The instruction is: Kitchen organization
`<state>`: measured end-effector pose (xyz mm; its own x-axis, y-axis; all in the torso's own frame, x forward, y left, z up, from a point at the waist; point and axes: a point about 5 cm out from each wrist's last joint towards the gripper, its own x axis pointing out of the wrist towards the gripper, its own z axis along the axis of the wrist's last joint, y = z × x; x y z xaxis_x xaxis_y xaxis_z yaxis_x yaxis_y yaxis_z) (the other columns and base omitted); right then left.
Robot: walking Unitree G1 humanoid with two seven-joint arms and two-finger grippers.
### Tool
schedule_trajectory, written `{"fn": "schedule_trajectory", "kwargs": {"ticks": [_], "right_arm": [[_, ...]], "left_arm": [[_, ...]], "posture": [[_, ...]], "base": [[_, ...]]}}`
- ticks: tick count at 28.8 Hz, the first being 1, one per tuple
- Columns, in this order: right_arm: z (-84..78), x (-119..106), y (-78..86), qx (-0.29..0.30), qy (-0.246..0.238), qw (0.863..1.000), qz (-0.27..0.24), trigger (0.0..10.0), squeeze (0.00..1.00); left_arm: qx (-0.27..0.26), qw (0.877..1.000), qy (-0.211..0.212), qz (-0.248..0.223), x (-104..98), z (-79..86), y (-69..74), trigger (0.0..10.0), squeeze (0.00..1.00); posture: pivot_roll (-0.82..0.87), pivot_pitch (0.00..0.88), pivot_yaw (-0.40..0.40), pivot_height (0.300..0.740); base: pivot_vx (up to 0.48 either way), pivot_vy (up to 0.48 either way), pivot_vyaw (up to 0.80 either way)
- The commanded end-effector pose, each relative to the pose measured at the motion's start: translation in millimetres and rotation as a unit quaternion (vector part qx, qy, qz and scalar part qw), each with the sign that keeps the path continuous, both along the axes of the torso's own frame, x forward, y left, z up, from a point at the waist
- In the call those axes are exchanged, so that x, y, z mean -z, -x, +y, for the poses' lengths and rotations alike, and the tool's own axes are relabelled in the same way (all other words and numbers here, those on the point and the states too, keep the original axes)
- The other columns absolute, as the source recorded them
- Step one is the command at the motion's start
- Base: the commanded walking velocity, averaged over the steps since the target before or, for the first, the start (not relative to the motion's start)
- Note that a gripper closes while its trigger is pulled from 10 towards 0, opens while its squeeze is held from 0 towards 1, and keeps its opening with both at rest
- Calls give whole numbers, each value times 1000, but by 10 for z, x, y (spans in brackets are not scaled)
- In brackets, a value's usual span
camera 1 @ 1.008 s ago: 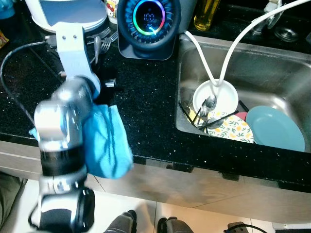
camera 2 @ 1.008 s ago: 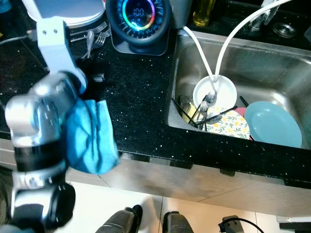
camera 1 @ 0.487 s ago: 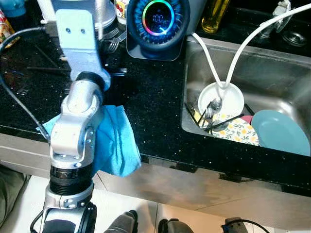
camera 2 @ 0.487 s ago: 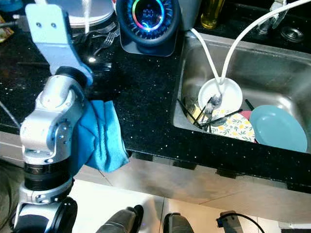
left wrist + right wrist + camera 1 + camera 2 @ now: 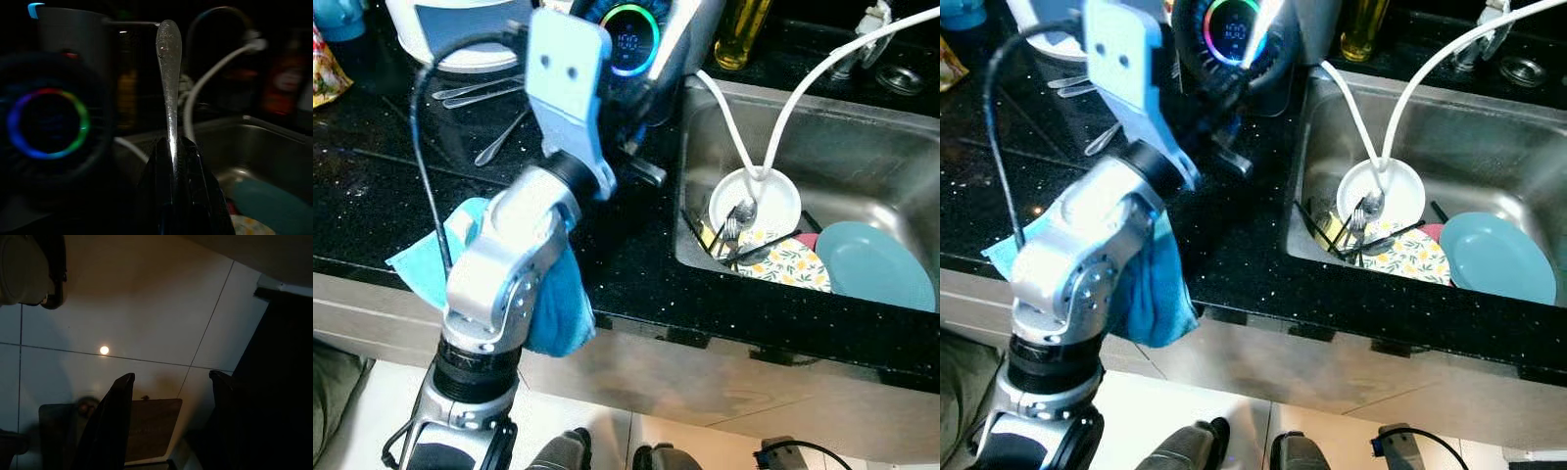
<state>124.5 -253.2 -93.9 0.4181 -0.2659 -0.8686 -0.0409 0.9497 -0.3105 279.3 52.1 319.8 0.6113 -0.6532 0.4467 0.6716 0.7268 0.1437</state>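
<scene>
My left gripper (image 5: 641, 103) is raised over the black counter (image 5: 372, 196), in front of the round appliance with a glowing coloured ring (image 5: 631, 39). It is shut on the handle of a silver utensil (image 5: 168, 73), which sticks straight out past the fingers (image 5: 195, 171). The utensil's other end is hidden. Beyond it lies the steel sink (image 5: 862, 147), holding a white bowl (image 5: 759, 196) with a fork and spoon, a floral plate (image 5: 788, 266) and a teal plate (image 5: 876, 264). More cutlery (image 5: 480, 93) lies on the counter at the back left. My right gripper (image 5: 171, 377) hangs open above the floor.
A blue cloth (image 5: 421, 259) hangs over the counter's front edge, under my left arm. Two white hoses (image 5: 803, 88) run into the bowl. An oil bottle (image 5: 744, 29) stands behind the sink. A white appliance (image 5: 450, 34) sits at the back left.
My left arm has risen from the counter near the cutlery and swung right toward the sink, carrying the utensil. The camera has shifted a little.
</scene>
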Motion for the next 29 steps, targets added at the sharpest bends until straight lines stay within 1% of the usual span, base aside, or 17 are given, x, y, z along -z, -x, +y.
{"fn": "schedule_trajectory", "kwargs": {"ticks": [1,2,3,4,5,6,10,12,15,17,18,20,21,23,24,28,29], "right_arm": [[-12,37,125,16,-1,1000,19,10000,0],[-12,37,125,16,-1,1000,19,10000,0],[-13,37,127,16,-1,1000,19,10000,0],[-13,38,129,17,-1,1000,19,10000,0],[-13,38,129,17,-1,1000,19,10000,0],[-12,39,132,18,-1,1000,19,10000,0],[-7,42,136,21,-1,1000,19,10000,0],[-3,44,140,23,-2,1000,19,10000,0],[-1,46,144,23,-2,1000,19,10000,0],[4,49,153,24,-3,1000,19,10000,0],[4,49,153,24,-3,1000,19,10000,0],[9,55,170,27,-4,999,20,10000,0],[9,55,170,27,-4,999,20,10000,0],[12,58,177,29,-4,999,20,10000,0],[12,58,177,29,-4,999,20,10000,0],[17,60,181,30,-5,999,20,10000,0],[17,60,181,30,-5,999,20,10000,0]], "left_arm": [[44,999,2,-8,-1,-66,85,10000,0],[44,999,2,-8,-1,-66,85,10000,0],[64,998,-3,-1,23,-86,96,10000,0],[89,996,-20,-2,50,-109,124,10000,0],[89,996,-20,-2,50,-109,124,10000,0],[130,991,-42,-3,94,-132,160,10000,0],[150,987,-51,6,156,-123,108,10000,0],[171,983,-58,15,197,-136,94,10000,0],[175,982,-67,18,225,-152,77,10000,0],[165,982,-84,27,292,-182,-3,10000,0],[165,982,-84,27,292,-182,-3,10000,0],[144,983,-110,31,376,-232,-144,10000,0],[144,983,-110,31,376,-232,-144,10000,0],[141,981,-128,29,435,-291,-232,10000,0],[141,981,-128,29,435,-291,-232,10000,0],[141,980,-141,28,490,-426,-420,10000,0],[141,980,-141,28,490,-426,-420,10000,0]], "posture": [[69,181,-34,740],[69,181,-34,740],[69,177,-34,740],[67,177,-34,740],[67,177,-34,740],[63,175,-30,740],[60,171,-30,740],[57,170,-27,740],[55,171,-26,740],[52,170,-25,740],[52,170,-25,740],[48,171,-23,740],[48,171,-23,740],[45,172,-22,740],[45,172,-22,740],[34,171,-16,740],[34,171,-16,740]], "base": [[0,0,0],[0,0,0],[0,0,0],[0,0,0],[0,0,0],[0,0,0],[0,0,0],[0,0,0],[0,0,0],[0,0,0],[0,0,0],[0,0,0],[0,0,0],[0,0,0],[0,0,0],[0,0,0],[0,0,0]]}}
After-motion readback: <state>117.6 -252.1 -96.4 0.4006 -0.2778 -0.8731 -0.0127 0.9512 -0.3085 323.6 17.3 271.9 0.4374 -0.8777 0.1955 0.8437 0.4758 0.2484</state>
